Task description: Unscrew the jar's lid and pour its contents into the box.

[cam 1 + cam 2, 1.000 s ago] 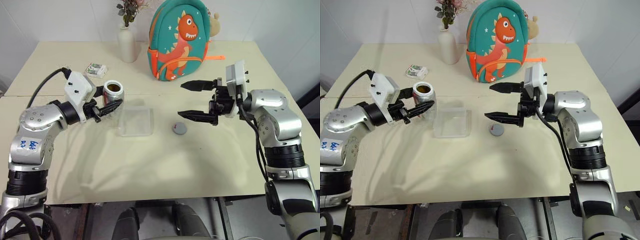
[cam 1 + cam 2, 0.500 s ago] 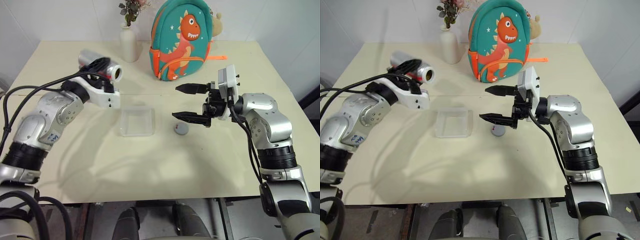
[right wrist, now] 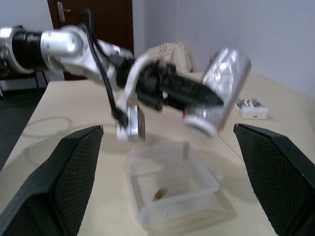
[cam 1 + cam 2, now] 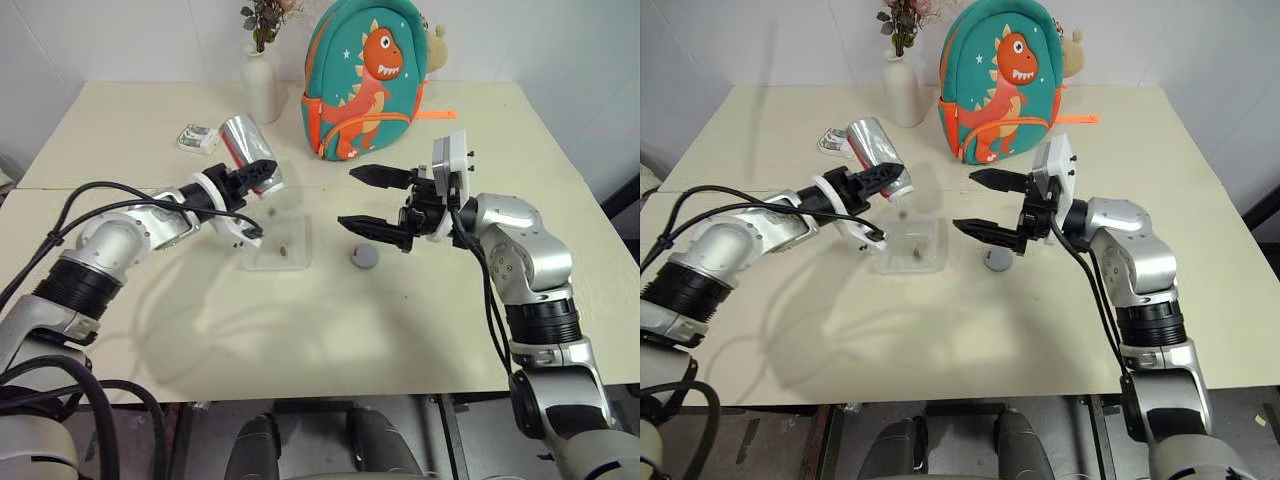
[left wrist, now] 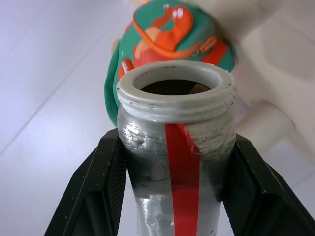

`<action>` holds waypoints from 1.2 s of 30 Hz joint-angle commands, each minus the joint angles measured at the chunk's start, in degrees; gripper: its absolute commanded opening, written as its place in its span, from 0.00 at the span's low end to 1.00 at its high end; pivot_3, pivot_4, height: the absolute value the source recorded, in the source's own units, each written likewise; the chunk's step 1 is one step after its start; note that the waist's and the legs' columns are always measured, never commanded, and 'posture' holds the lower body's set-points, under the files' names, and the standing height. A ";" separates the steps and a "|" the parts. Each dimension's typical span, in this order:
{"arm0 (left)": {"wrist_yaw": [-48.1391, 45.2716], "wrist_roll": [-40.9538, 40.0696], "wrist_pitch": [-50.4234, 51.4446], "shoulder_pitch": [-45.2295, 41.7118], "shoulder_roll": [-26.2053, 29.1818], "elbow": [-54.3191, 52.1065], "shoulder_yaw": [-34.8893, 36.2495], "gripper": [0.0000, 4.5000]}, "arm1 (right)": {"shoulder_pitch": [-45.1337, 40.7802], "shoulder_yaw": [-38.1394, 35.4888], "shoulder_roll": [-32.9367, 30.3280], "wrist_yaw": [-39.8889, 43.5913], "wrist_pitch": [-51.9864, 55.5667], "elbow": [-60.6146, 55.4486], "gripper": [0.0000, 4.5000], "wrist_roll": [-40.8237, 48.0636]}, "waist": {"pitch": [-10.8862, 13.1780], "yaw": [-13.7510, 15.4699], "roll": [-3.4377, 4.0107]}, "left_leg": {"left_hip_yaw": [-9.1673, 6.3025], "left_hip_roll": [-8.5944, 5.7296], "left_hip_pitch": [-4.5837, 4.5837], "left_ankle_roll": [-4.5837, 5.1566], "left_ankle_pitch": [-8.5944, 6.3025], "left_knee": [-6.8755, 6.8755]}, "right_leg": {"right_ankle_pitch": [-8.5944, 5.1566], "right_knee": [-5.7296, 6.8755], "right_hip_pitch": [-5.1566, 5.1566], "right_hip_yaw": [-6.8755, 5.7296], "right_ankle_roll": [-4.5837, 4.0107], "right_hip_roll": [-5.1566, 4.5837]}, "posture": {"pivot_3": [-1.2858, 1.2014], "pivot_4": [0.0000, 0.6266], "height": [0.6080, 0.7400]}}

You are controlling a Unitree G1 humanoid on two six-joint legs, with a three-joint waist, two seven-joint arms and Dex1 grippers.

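Note:
My left gripper (image 4: pixel 258 175) is shut on the jar (image 4: pixel 250 148), a silver jar with a red stripe. It holds the jar tilted, open mouth down, over the back left corner of the box (image 4: pixel 275 266). A few brown bits (image 4: pixel 285 247) lie in the clear box. In the left wrist view the black fingers (image 5: pixel 98 187) clamp the jar (image 5: pixel 174 147) on both sides, and dark contents (image 5: pixel 172 87) show in its mouth. The grey lid (image 4: pixel 363 256) lies on the table right of the box. Above the lid my right gripper (image 4: pixel 348 197) stands open and empty, pointing left.
A dinosaur backpack (image 4: pixel 367 75) and a white flower vase (image 4: pixel 261 85) stand at the back of the table. A small white-and-green packet (image 4: pixel 197 137) lies behind the jar. The table's front half is bare.
My left arm swung the jar right and rolled it from upright to mouth-down over the box. Brown bits now lie in the box. The right gripper has stayed put.

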 commanded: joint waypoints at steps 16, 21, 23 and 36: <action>-32.54 -57.46 15.00 12.42 -7.16 -10.43 30.96 0.51 | 0.40 -1.42 -0.44 0.74 0.23 -1.65 1.00 1.48 | 0.00 -0.19 0.01 | 0.08 0.04 0.09 -0.04 0.03 0.06 | -0.01 0.28 -0.05 0.08 -0.03 0.01 | 0.52 0.24 1.00; -34.96 -76.10 41.06 16.21 -15.70 -14.57 49.33 0.51 | -0.21 0.29 -1.53 3.55 -1.83 -0.29 1.00 -0.96 | 0.00 -0.70 0.00 | 0.00 0.08 0.07 -0.01 0.04 0.36 | 0.03 0.44 0.02 0.06 -0.03 0.10 | 0.52 0.24 1.00; -33.44 -80.65 46.26 17.52 -18.12 -16.27 54.55 0.51 | -0.38 1.42 -2.03 5.22 -3.75 0.63 1.00 -2.56 | -0.01 -1.04 0.00 | -0.08 0.09 0.08 -0.01 0.04 0.45 | 0.05 0.45 0.07 0.06 0.00 0.14 | 0.52 0.24 1.00; -25.58 -89.60 39.04 27.34 -24.25 -8.20 67.96 0.51 | -2.42 4.19 -0.74 9.75 -8.94 4.74 1.00 -6.07 | -0.05 -1.67 -0.09 | -0.20 0.09 0.06 -0.02 0.04 0.76 | 0.25 0.37 0.24 0.04 0.08 0.14 | 0.52 0.24 1.00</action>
